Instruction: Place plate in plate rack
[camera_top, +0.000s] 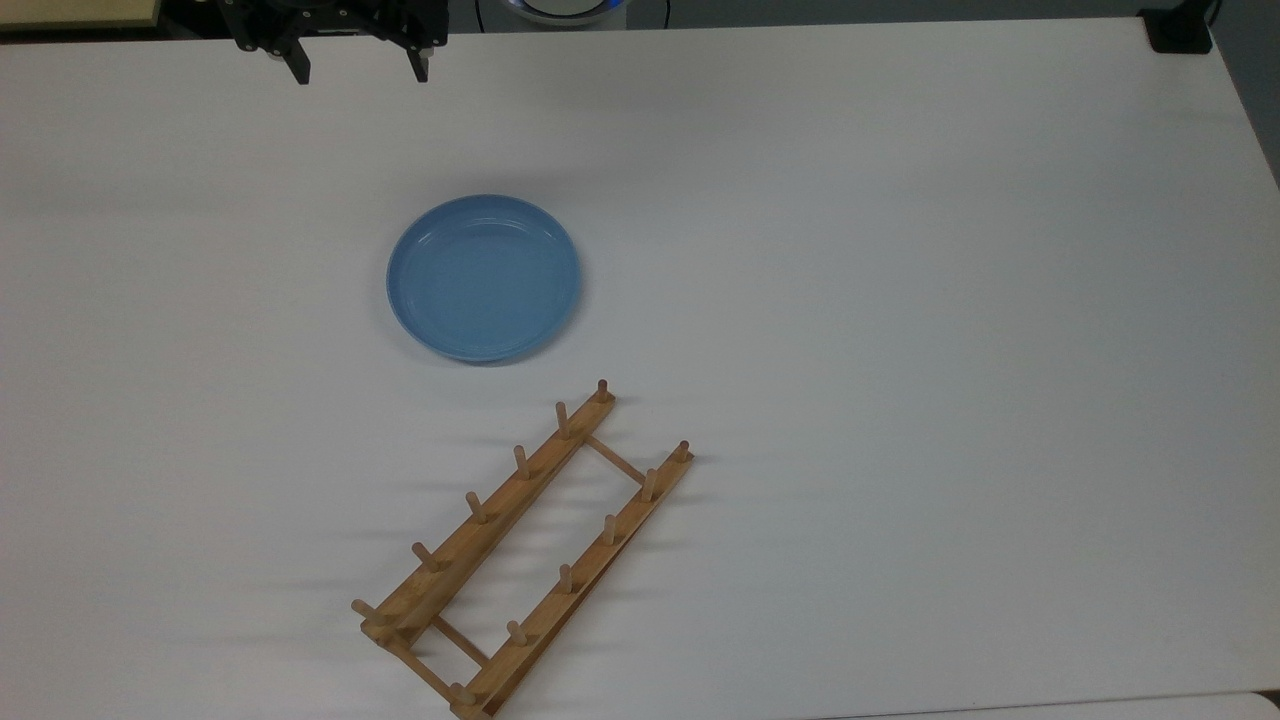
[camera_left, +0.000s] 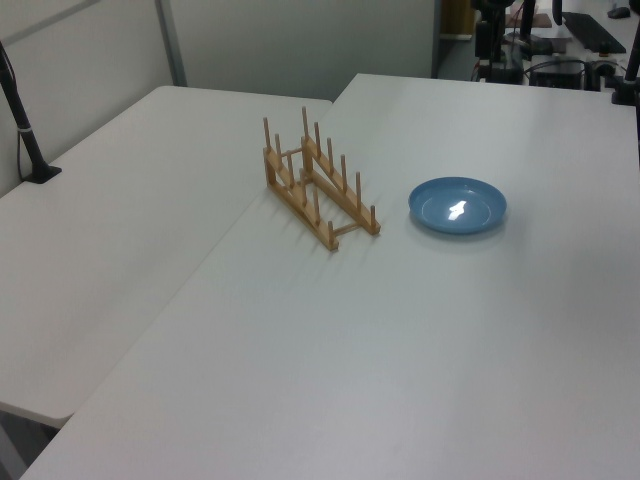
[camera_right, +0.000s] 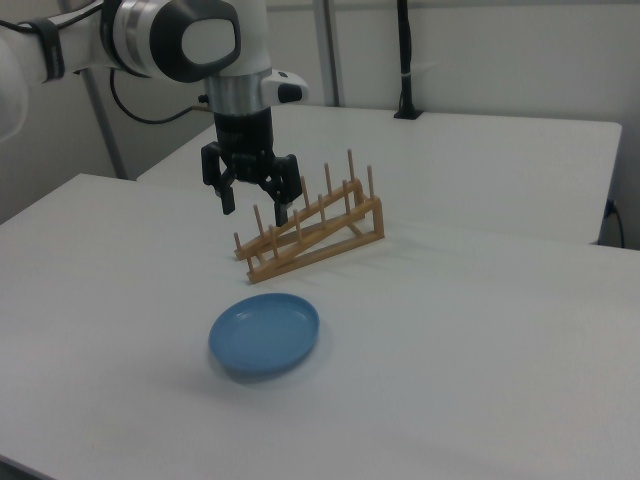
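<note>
Jaws: spread wide, nothing between them, hanging in the air. The gripper sits over the table's far edge in the top view, well apart from the plate; in the right view the gripper hangs fingers-down from the arm, above the table.

Plate rack: light wood, two parallel rails with upright pegs and thin crossbars. In the top view it lies close to the near edge of the table, set at a slant, no plate in it. The left view shows the plate rack close to the seam where a second table adjoins, its pegs standing upright. In the right view the plate rack stands beyond the plate.

Plate: light blue, round, raised rim, lying flat on the table just beyond the rack's far end, apart from it. The left view shows a bright glare spot on the plate. In the right view the plate is the nearest item.

Other: black post rising from the far table in the right view; the left view shows the same kind of post with a cable. The top view has a dark block at the table's far corner.

Writing: none legible.
</note>
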